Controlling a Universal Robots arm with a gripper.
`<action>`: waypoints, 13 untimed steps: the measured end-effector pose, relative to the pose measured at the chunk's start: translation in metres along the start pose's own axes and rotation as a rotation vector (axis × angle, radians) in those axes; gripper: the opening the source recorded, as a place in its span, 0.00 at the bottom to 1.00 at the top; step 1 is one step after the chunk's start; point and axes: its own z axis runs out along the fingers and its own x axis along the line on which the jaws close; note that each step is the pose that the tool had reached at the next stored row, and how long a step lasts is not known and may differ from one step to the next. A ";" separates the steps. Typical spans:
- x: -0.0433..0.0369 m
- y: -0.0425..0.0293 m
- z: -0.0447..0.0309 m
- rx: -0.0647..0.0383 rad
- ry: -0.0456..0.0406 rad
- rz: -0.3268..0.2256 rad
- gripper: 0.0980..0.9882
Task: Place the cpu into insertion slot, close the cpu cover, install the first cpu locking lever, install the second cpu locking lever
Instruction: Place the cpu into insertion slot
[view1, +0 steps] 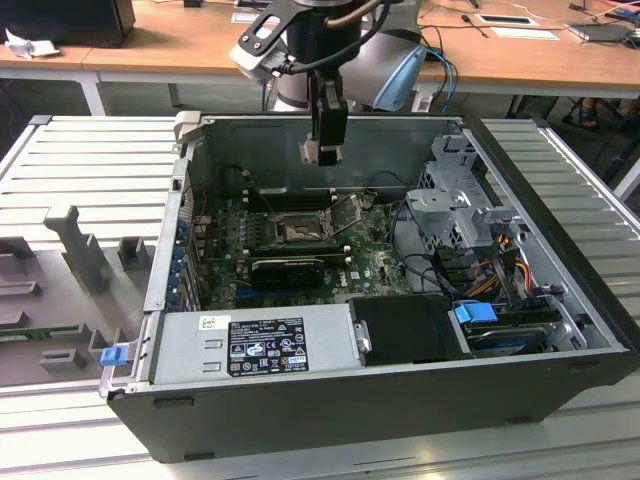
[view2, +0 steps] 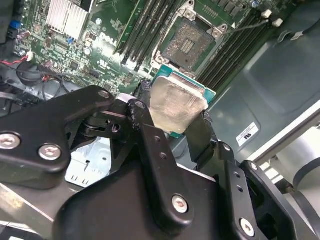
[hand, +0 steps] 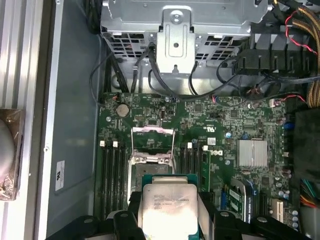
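The black pincer is sitting closest to the lens in both wrist views. Its jaws are pressing narrowly on 2 opposite edges of the cpu and holding it with the silvery top face turned toward the camera. The cpu is hanging in the air above the insertion slot, clear of it and not touching it. In the exterior view the pincer is hovering over the open computer case, above the slot and near the case's far wall.

The insertion slot is lying bare on the green motherboard, its dark recessed centre showing. The cpu cover is standing swung open off the slot, with the board showing through its window. A thin metal lever is standing raised just beside the slot. Rows of black memory connectors are running along 2 sides of the slot.

A finned silver heat sink is sitting on the board well apart from the slot, and a grey metal drive cage is standing farther from the slot, past the board's edge. In the exterior view a black graphics card is lying near the slot on the camera's side, with the power supply beyond it against the case's near wall. The case is resting on a ribbed grey worktop.
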 end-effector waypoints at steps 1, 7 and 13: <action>0.0000 -0.0002 0.0021 0.000 0.0000 0.000 0.48; -0.0002 -0.0010 0.0119 0.000 0.0000 0.000 0.48; -0.0002 -0.0012 0.0139 0.000 0.0000 0.000 0.48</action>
